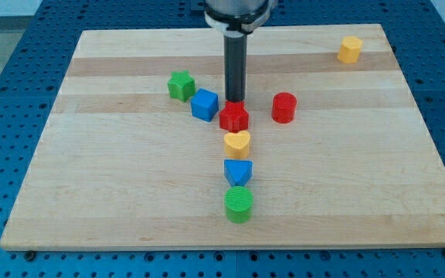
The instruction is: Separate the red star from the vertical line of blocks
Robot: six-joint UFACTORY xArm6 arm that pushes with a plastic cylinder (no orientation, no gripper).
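The red star (234, 118) lies at the top of a vertical line of blocks near the board's middle. Below it in the line come a yellow heart (237, 142), a blue triangular block (238, 171) and a green cylinder (239, 203). My tip (236, 103) stands just behind the red star, at its top edge, touching or nearly touching it. A blue cube (204, 104) sits right next to the star on its left.
A green star (181, 85) lies up and left of the blue cube. A red cylinder (283, 107) stands to the right of the red star. A yellow block (350, 49) sits near the board's top right corner. The wooden board (91, 193) rests on a blue perforated table.
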